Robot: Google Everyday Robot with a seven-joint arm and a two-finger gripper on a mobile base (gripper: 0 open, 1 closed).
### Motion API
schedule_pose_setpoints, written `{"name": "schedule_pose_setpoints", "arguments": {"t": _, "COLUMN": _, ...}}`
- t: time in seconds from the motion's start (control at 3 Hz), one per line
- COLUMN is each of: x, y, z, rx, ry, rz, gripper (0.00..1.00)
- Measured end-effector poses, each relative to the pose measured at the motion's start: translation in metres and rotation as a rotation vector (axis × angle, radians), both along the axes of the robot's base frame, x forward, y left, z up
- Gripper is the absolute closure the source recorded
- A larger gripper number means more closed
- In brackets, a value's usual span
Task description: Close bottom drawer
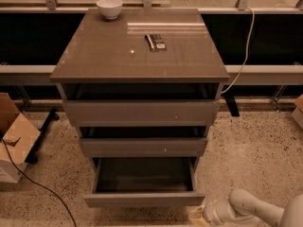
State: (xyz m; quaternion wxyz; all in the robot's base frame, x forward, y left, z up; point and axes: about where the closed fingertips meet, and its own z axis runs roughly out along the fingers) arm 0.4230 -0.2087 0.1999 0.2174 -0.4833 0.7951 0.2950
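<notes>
Tool low near the floor; mostly shut and still closing; whether holding anything: cannot tell. Bottom drawer pulled well out, its front's right end just left of the tool. Beyond and above: middle drawer, top drawer, both slightly ajar. Farthest, on the bench: dark flat packet, white bowl.

Cut off or too small to tell

The hand lies at the bottom edge, just right of the bottom drawer front, its arm cut off at the lower right; box cropped at left; dark item on the desk unidentifiable.
</notes>
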Motion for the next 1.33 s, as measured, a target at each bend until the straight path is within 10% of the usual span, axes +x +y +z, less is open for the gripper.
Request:
{"name": "schedule_pose_setpoints", "arguments": {"t": 0.33, "x": 0.02, "y": 0.009, "z": -0.01, "rx": 0.021, "ry": -0.061, "rz": 0.015, "gripper": 1.0}}
{"name": "schedule_pose_setpoints", "arguments": {"t": 1.33, "x": 0.089, "y": 0.023, "z": -0.02, "rx": 0.135, "ry": -0.189, "rz": 0.01, "gripper": 1.0}}
